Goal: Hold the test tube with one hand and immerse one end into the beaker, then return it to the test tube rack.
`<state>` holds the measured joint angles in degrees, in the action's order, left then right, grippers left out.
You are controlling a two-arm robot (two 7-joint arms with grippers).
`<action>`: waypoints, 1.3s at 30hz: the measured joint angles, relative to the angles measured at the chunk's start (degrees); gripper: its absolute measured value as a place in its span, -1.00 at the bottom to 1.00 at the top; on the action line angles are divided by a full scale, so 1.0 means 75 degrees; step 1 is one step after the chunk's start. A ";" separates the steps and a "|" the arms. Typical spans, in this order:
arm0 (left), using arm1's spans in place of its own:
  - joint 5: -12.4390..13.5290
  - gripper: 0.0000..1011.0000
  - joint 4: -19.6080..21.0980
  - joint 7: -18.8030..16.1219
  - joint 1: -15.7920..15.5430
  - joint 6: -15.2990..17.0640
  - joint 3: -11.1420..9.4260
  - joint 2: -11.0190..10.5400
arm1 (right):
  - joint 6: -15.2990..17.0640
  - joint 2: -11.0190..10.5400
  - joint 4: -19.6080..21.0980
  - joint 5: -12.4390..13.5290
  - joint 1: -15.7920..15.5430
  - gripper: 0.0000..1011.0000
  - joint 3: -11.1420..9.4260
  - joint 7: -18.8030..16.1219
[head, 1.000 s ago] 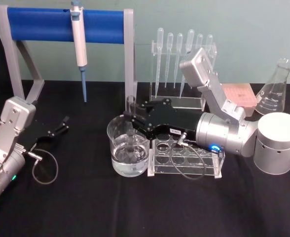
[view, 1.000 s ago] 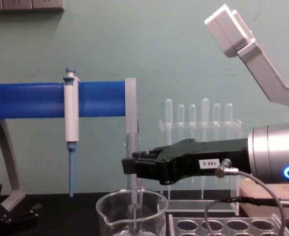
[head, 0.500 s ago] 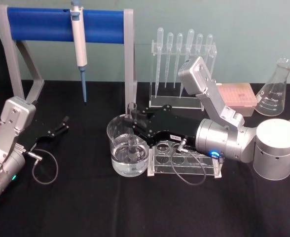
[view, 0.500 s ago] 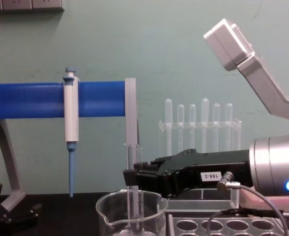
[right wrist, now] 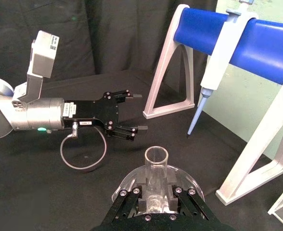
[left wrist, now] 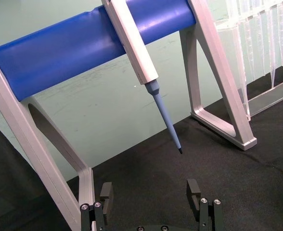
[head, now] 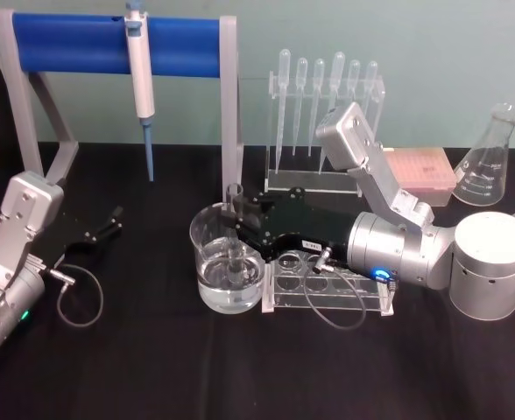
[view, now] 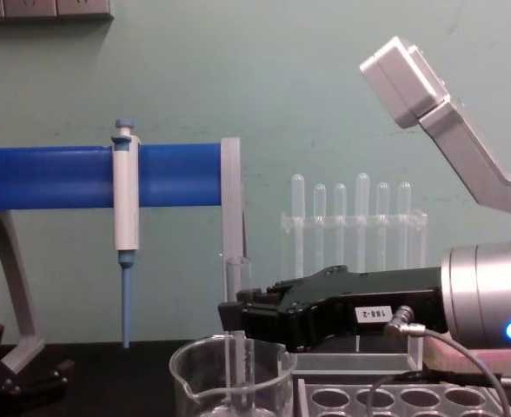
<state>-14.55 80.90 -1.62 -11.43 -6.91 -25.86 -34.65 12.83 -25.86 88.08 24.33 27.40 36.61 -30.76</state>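
The test tube [head: 233, 192] stands upright with its lower end down inside the beaker [head: 203, 262], which holds clear liquid. My right gripper [head: 236, 215] is shut on the test tube's middle, just above the beaker's rim. In the chest view the black gripper [view: 235, 317] labelled 188-2 clamps the test tube [view: 236, 276] over the beaker [view: 195, 373]. The right wrist view looks down on the open top of the test tube [right wrist: 156, 161] between the fingers [right wrist: 137, 198], with the beaker [right wrist: 188, 176] beneath. My left gripper [head: 115, 219] rests open on the black cloth at the left.
A white-and-blue pipettor [head: 140, 79] hangs on the blue-barred stand [head: 82, 44] at the back left. A clear tube rack [head: 328, 284] sits right beside the beaker. A pipette rack [head: 323, 105], a pink box [head: 424, 166] and a conical flask [head: 490, 157] stand behind.
My right gripper has come down with the test tube, sinking its lower end deeper into the beaker. The left arm has not moved.
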 joint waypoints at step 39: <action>0.0000 0.98 0.0000 0.0000 0.0000 0.0000 0.0000 0.0000 | 0.0007 -0.0012 0.0013 0.0014 0.0010 -0.54 0.0011 0.0007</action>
<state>-14.55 80.90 -1.62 -11.43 -6.91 -25.86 -34.65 12.88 -25.95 88.18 24.44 27.47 36.70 -30.71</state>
